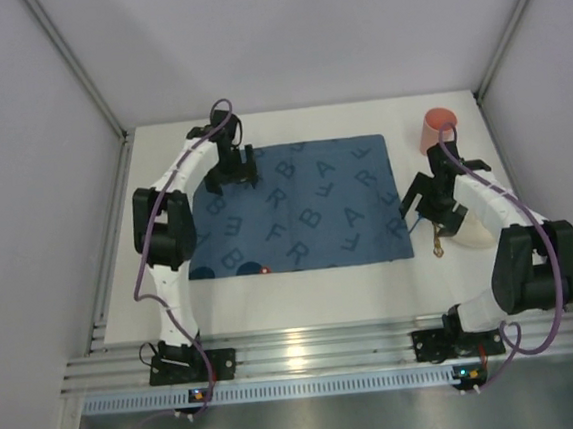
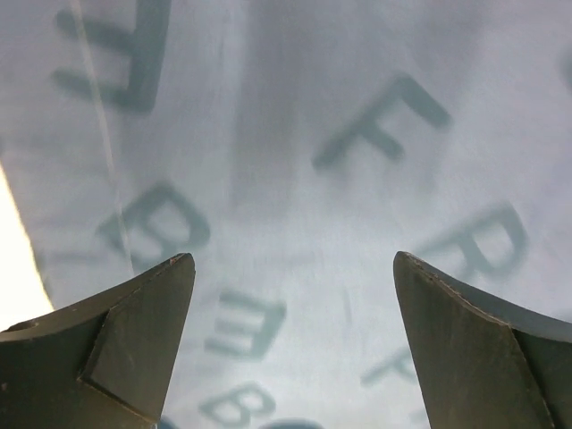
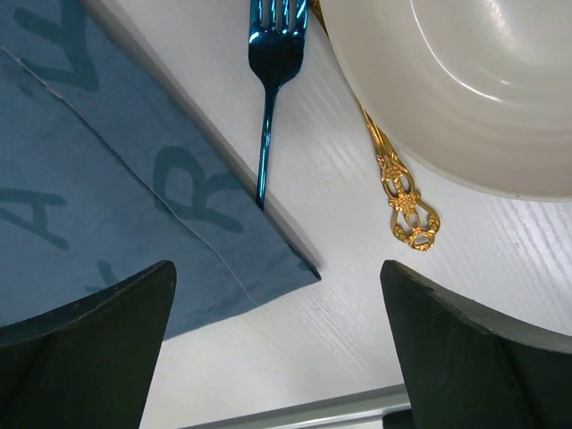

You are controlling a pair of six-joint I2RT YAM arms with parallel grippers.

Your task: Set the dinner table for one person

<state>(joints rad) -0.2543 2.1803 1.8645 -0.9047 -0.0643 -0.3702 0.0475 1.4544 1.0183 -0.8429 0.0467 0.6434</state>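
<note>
Pale walls [image 1: 291, 33] close in the white tabletop [image 1: 304, 298] on three sides, with a silver rail [image 1: 319, 352] along the bottom of the overhead view. Most of the tabletop's middle is covered by a dark blue placemat [image 1: 306, 208] printed with letters. The left tool [image 1: 235, 174] hangs over the placemat's upper left corner, so the bare tabletop shows just beyond it. In its wrist view the two fingers stand wide apart with only lettered cloth between them, gripping nothing. The right tool [image 3: 277, 268] is over the placemat's lower right corner, where the cloth ends and bare tabletop begins. Its fingers are also spread wide and hold nothing. Ahead of it a shiny blue fork [image 3: 268, 107] lies on the tabletop, tines toward the top of the frame, its handle end meeting the placemat's edge. Whether it slips under the cloth I cannot tell. Just right of the fork sits a white dish [image 3: 465, 80], and an ornate gold handle [image 3: 407, 210] pokes out from beneath its rim. A salmon-coloured cup [image 1: 439, 126] stands at the upper right, apart from the placemat.
</note>
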